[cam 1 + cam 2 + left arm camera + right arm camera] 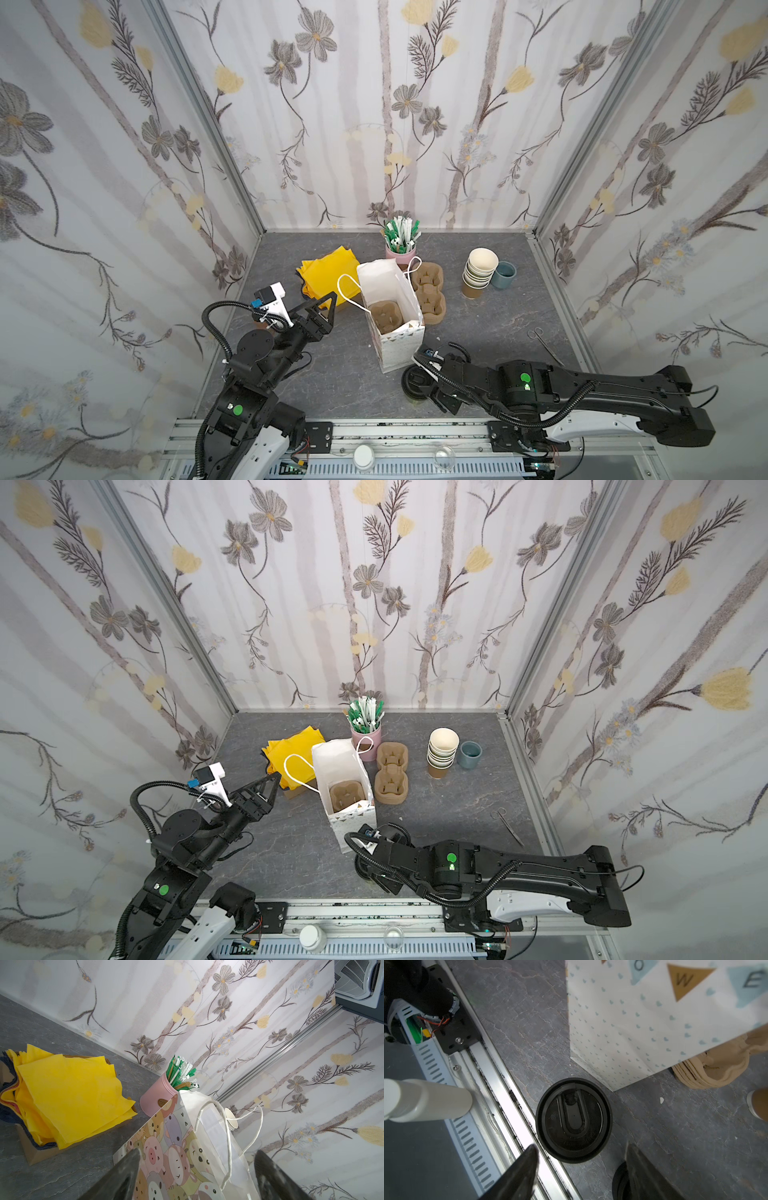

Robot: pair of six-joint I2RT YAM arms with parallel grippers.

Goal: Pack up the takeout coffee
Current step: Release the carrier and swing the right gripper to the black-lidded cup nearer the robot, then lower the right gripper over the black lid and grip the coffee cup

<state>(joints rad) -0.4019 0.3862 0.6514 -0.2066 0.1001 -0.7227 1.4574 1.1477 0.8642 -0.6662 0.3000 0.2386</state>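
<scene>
The takeout coffee (573,1120) stands near the table's front edge, seen from above as a round black sip lid that hides the cup body. My right gripper (581,1150) hovers over it, open, fingertips just short of the lid's rim and holding nothing. In a top view the lid (413,380) peeks out from under the right wrist. The white paper bag (401,349) stands upright and open behind it, with a brown pulp cup carrier (384,316) inside. My left gripper (198,1154) is open beside the bag's cartoon-printed side (166,1147), near its rope handle (347,291).
A second black round thing (619,1184) lies half hidden behind a right finger. Yellow napkins (328,270), a pink holder of straws (401,243), stacked carriers (428,297), lidless brown cups (480,270), a blue-grey cup (503,274) and scissors (544,343) stand around the bag.
</scene>
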